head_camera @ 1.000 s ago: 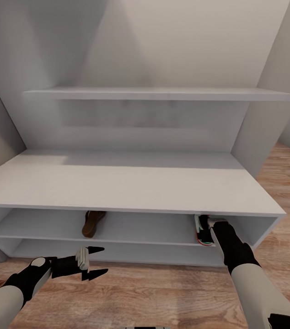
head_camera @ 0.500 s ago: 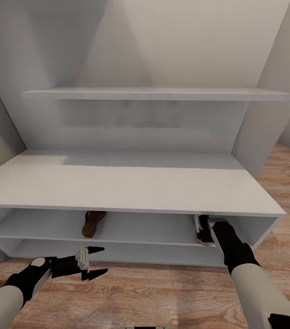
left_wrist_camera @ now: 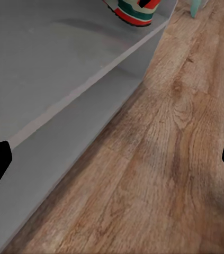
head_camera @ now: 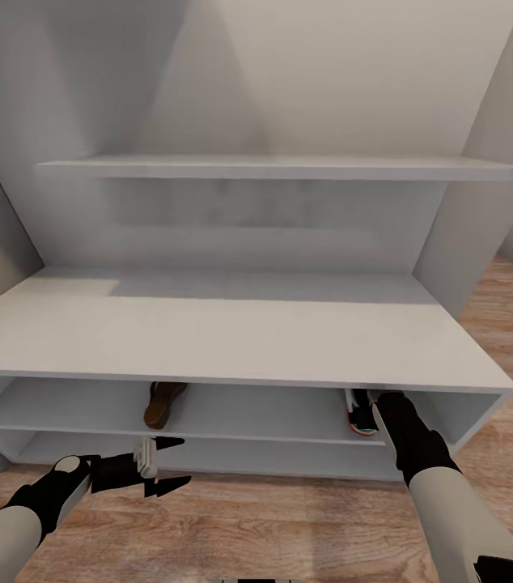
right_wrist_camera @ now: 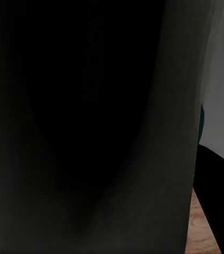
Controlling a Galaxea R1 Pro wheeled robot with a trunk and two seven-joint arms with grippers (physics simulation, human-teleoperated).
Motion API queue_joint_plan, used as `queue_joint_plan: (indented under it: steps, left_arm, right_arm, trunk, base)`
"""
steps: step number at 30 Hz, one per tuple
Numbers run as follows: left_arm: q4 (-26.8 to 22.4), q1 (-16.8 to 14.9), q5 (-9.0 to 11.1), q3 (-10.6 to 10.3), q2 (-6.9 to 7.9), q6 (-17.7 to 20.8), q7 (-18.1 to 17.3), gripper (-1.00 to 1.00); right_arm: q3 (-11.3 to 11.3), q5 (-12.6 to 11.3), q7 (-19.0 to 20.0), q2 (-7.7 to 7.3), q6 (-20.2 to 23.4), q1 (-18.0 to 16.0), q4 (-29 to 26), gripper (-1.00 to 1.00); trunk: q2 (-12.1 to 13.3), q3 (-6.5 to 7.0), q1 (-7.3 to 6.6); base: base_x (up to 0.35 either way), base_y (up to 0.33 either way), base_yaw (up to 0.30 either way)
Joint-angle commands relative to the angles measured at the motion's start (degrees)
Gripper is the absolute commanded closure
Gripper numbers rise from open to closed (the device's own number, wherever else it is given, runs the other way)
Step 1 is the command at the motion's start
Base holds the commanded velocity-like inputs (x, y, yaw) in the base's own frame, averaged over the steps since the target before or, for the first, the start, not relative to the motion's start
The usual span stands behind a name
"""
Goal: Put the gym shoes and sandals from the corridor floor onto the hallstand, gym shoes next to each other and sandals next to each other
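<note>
Reaching under hallstand (head_camera: 232, 340) top, right gripper (head_camera: 372, 398) at gym shoe (head_camera: 359, 411), grip apparently unclear; left gripper (head_camera: 169, 465) spread.

Hallstand (head_camera: 232, 336): long, low, white, with bench top and two open shelves. One dark-brown sandal (head_camera: 163, 403) is seen on the upper open shelf, left of centre; one gym shoe (head_camera: 359, 411), white with green and red, is seen at its right end.

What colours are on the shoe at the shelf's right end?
White gym shoe with green and red-orange bands, clearest in the left wrist view.
</note>
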Motion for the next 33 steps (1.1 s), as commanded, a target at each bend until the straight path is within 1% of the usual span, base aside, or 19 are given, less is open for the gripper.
queue_joint_plan:
  steps: [1,20,21,33]
  left_arm:
    - [0.02,-0.05,0.5,-0.48,0.06,-0.3,0.0,-1.0]
    - [0.02,-0.05,0.5,-0.49,0.05,-0.3,0.0,-1.0]
    - [0.02,-0.05,0.5,-0.49,0.05,-0.3,0.0,-1.0]
    - [0.02,-0.05,0.5,-0.48,0.08,-0.3,0.0,-1.0]
  right_arm:
    - [-0.04,0.16,0.03,0.02,0.25,-0.03,-0.06,1.0]
    - [-0.04,0.16,0.03,0.02,0.25,-0.03,-0.06,1.0]
    - [-0.04,0.16,0.03,0.02,0.25,-0.03,-0.06,-1.0]
    - [-0.04,0.19,0.03,0.02,0.25,-0.03,-0.06,-1.0]
  trunk:
    - [-0.02,-0.05,-0.01]
    - [-0.02,-0.05,-0.01]
    - [-0.02,-0.05,-0.01]
    - [-0.02,-0.05,-0.01]
  base:
    - [0.003,0.001,0.0]
    - [0.0,0.0,0.0]
    - [0.0,0.0,0.0]
    - [0.0,0.0,0.0]
